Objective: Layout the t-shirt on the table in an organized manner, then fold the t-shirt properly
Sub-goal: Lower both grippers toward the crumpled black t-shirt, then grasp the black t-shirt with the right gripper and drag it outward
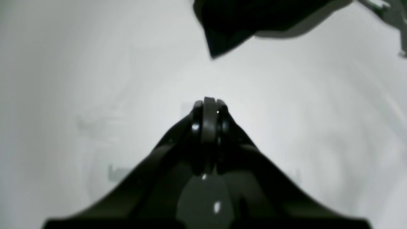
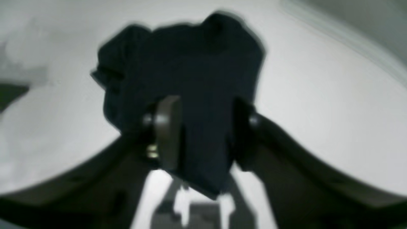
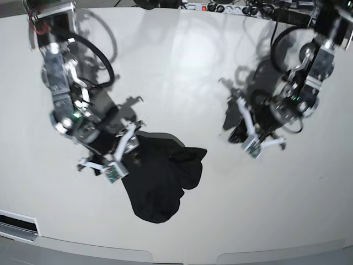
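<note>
The black t-shirt (image 3: 162, 179) lies crumpled in a heap on the white table (image 3: 182, 72), left of centre and toward the front. My right gripper (image 3: 124, 157) is at the heap's left edge. In the right wrist view its fingers (image 2: 167, 127) stand wide apart with a fold of the t-shirt (image 2: 190, 70) between them; the right gripper (image 2: 205, 108) is open. My left gripper (image 3: 251, 141) hovers over bare table to the right, well away from the cloth. The left gripper (image 1: 210, 101) is shut on nothing, with a corner of the t-shirt (image 1: 248, 19) far ahead of it.
A power strip (image 3: 220, 8) with cables lies along the table's back edge. The curved front edge (image 3: 182, 255) runs just below the shirt. The other arm (image 1: 391, 16) shows at the top right of the left wrist view.
</note>
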`<move>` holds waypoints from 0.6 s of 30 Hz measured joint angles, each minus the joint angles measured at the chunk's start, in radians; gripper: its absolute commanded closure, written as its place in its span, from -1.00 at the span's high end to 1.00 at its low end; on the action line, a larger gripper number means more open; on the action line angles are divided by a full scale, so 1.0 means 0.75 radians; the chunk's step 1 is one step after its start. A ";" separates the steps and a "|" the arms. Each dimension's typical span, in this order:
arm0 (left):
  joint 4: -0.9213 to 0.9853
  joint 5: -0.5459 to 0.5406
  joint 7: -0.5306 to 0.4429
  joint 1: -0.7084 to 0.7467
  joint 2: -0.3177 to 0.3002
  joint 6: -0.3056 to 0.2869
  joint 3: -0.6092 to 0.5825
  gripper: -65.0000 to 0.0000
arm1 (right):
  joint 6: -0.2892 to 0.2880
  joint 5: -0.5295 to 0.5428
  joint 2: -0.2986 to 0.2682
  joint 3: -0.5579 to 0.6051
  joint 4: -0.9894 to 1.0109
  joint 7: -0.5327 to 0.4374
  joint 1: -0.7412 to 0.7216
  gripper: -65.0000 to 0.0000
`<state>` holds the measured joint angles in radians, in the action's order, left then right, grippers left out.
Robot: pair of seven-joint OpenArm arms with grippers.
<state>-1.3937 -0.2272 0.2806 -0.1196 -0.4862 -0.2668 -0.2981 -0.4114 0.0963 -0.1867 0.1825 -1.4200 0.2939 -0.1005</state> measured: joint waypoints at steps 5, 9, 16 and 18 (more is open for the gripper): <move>0.076 -0.003 0.009 -0.123 0.059 0.006 -0.028 -1.00 | 0.029 -0.047 0.052 0.076 0.359 0.013 -0.192 0.04; 0.077 -0.002 0.010 -0.141 0.080 0.006 -0.028 -1.00 | 0.003 -0.044 0.069 0.091 0.543 0.012 -0.298 -1.00; 0.078 0.001 0.088 -0.137 0.071 0.005 -0.028 -1.00 | -0.032 0.071 0.070 0.010 0.153 0.142 -0.276 -1.00; 0.078 -0.001 0.106 -0.128 0.061 0.005 -0.029 -1.00 | -0.030 0.151 0.073 -0.042 -0.038 0.180 -0.248 -1.00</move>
<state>-1.3354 -0.2276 0.3603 -0.2153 -0.4404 -0.2630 -0.3199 -0.4335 0.2096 -0.1322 0.1509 -1.4487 0.4290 -0.2867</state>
